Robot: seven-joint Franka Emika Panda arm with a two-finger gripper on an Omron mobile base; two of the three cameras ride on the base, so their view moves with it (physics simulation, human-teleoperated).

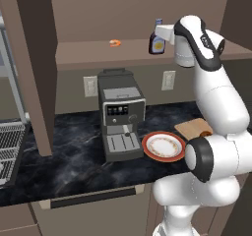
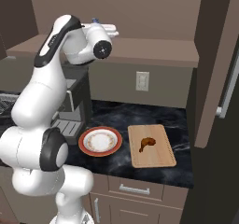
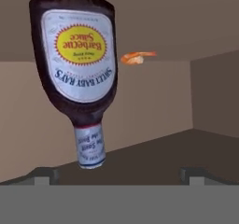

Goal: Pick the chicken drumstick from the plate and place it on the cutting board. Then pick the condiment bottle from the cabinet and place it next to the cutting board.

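From the left side, the white arm reaches up to the long shelf of the brown wooden cabinet [image 1: 123, 58], its two-finger gripper [image 1: 162, 32] right beside the small dark brown condiment bottle [image 1: 157, 42] with a blue cap and yellow-and-white label, which stands upright on the shelf. A tiny orange ring-shaped item [image 1: 115, 43] sits further left on the same shelf. Below, on the black marble counter [image 1: 74, 156], a grey coffee machine [image 1: 119, 114] stands just left of the round white plate [image 1: 164, 146] with a red-orange rim.

From the right side, the plate [image 2: 100, 141] sits just left of the flat light tan wooden cutting board [image 2: 151, 146], and the glossy brown-orange chicken drumstick [image 2: 146, 143] lies on the board.

Through the hand's camera, rolled over, the bottle [image 3: 77, 73] appears upside down and close, its barbecue sauce label facing the lens. The dark fingertips stand spread wide apart at either side, holding nothing.
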